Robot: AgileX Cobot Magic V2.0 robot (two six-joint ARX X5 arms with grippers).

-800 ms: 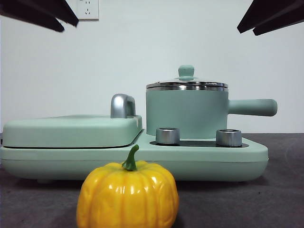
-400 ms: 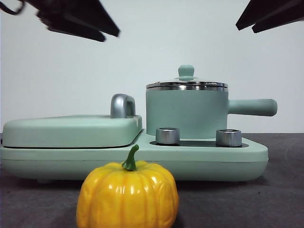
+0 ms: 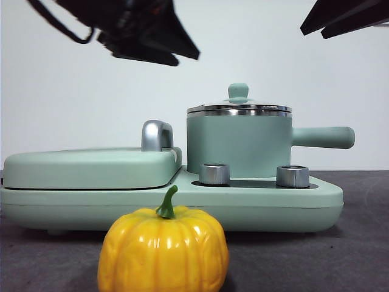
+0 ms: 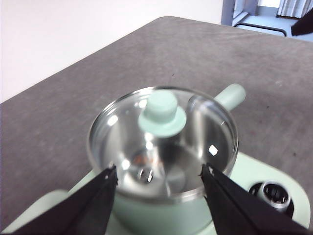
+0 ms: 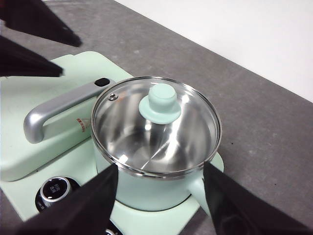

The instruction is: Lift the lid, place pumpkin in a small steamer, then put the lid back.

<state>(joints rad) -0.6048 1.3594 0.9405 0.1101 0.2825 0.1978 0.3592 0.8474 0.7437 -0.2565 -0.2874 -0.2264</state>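
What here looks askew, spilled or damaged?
Nothing stands out. The lid sits level on the small steamer, the pumpkin stands upright in front, and the open left gripper hangs above the lid.

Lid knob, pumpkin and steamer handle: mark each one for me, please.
lid knob (image 5: 160, 104), right wrist view, on the mint green knob's top.
pumpkin (image 3: 163, 249), front view, on its yellow ribbed front.
steamer handle (image 3: 322, 137), front view, midway along the straight side handle.
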